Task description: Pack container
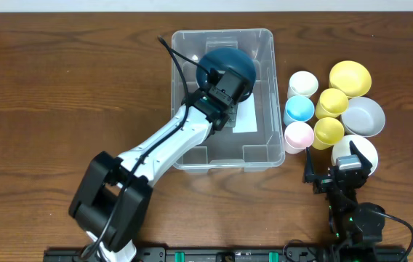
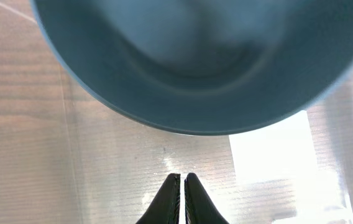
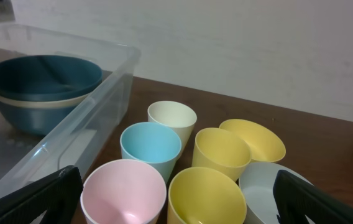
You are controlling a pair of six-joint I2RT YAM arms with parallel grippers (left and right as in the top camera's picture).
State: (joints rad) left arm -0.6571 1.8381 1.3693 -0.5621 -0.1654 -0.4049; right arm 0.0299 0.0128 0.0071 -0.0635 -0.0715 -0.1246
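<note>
The clear container stands at the table's middle, with a white label on its floor. A dark blue bowl sits inside at its far end. My left gripper is inside the container just in front of the bowl. In the left wrist view its fingers are shut and empty, and the bowl is just ahead over the label. My right gripper is open and empty at the front right. Its wrist view shows the fingers spread wide either side of the nearest cups.
To the right of the container stand a white cup, a blue cup, a pink cup and two yellow cups. With them are a yellow bowl, a grey bowl and a white bowl.
</note>
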